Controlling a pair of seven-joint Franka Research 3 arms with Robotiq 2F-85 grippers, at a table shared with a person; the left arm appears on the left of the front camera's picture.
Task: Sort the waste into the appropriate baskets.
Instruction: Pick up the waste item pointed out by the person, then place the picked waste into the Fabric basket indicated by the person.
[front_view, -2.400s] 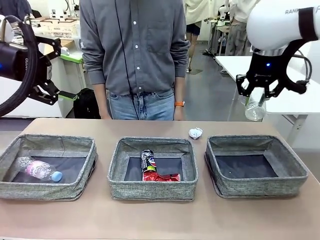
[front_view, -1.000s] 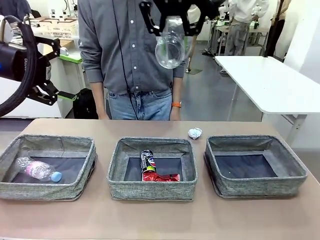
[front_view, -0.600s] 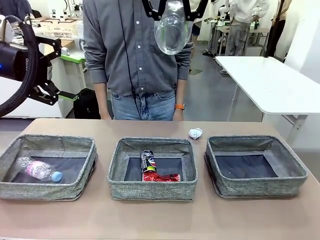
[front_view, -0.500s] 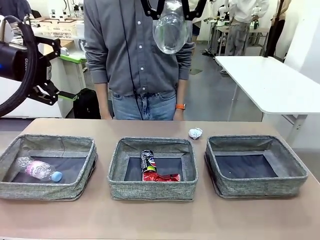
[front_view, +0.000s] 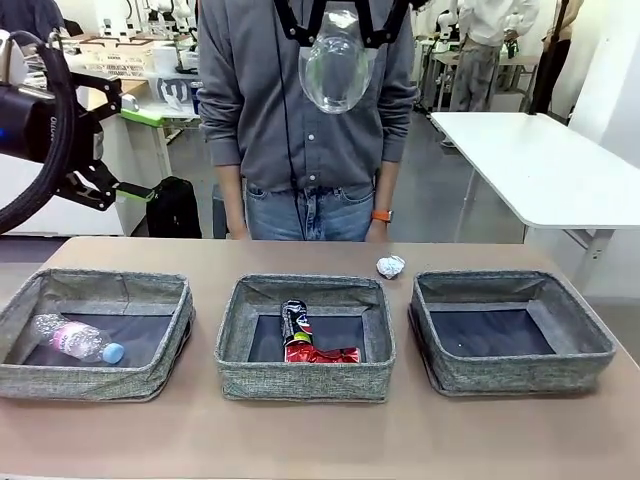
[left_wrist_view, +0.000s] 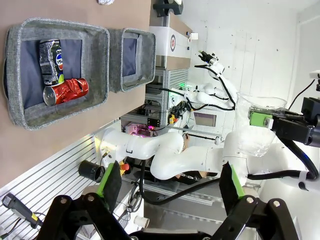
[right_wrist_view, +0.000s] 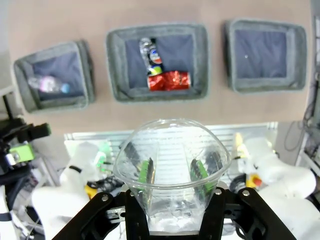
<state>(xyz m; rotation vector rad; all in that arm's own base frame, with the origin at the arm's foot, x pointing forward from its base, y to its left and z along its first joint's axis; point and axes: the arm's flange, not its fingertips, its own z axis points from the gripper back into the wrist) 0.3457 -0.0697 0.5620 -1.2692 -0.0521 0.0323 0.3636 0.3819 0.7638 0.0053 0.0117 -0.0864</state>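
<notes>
My right jaws were clenched on a clear cup (front_view: 338, 75). Far below them sat the middle basket (front_view: 305, 382), holding a dark can (front_view: 296, 320) and what looked like a crushed red can (front_view: 325, 353). My left jaws hung released, empty.

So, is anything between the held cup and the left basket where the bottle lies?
Nothing visible blocks it. The cup hangs high in the right claw; the left basket lies open-topped. The left claw hovers open, up beside that basket.

clear cup (front_view: 338, 72) held aloft | bottle (front_view: 72, 339): left basket (front_view: 90, 382) | red can (front_view: 322, 354), dark can (front_view: 296, 322): middle basket (front_view: 305, 380) | foil ball (front_view: 391, 266): tabletop (front_view: 320, 440)
</notes>
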